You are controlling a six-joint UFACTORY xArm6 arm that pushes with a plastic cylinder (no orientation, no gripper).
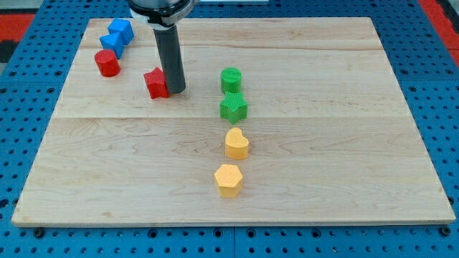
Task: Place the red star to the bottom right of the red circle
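Observation:
The red star (pixel 155 83) lies on the wooden board at the upper left of centre. The red circle (pixel 107 63), a short cylinder, stands further to the view's left and a little higher. My tip (pixel 176 91) is at the lower end of the dark rod, touching the red star's right side. The star is to the right of and slightly below the red circle, with a gap of about one block width between them.
Two blue blocks (pixel 115 36) sit close together at the top left, just above the red circle. A green cylinder (pixel 231 79) and a green star (pixel 233 107) stand right of my tip. A yellow heart (pixel 237 143) and a yellow hexagon (pixel 229 180) lie below them.

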